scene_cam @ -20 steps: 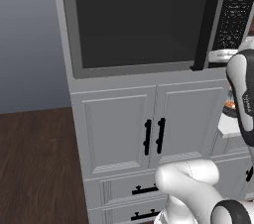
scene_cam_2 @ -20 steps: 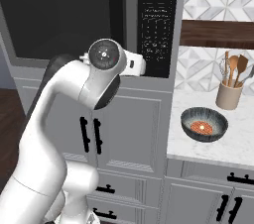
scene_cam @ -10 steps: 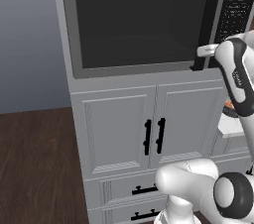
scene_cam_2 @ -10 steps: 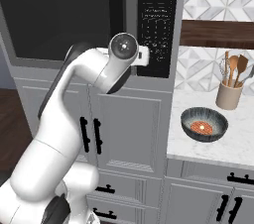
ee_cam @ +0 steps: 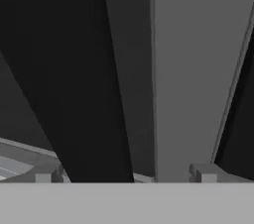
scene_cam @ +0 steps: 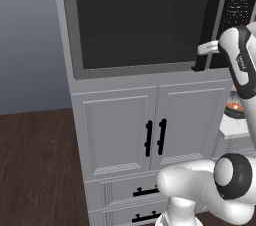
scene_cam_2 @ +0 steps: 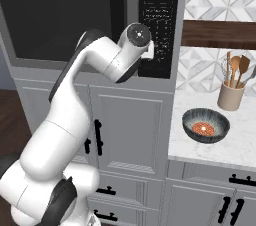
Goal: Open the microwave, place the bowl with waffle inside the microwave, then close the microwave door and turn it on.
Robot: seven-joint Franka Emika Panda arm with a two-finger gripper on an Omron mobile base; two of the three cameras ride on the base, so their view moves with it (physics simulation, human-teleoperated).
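From the left base view, the gripper (scene_cam: 200, 56) hung at the microwave door's (scene_cam: 140, 25) black handle (scene_cam: 209, 20). From the right, the bowl (scene_cam_2: 206, 125) with its waffle (scene_cam_2: 204, 128) sat on the counter (scene_cam_2: 220, 147), right of the microwave (scene_cam_2: 95, 20). The hand view showed fingertips (ee_cam: 47, 173) spread wide, handle (ee_cam: 89, 79) between them.

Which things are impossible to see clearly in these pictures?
- Microwave inside: dark door window hides it, both base views.
- Button labels on the panel: too small, right base view.
- Bowl: mostly hidden by the arm, left base view.
- Pincer touching the handle: unclear, hand view.
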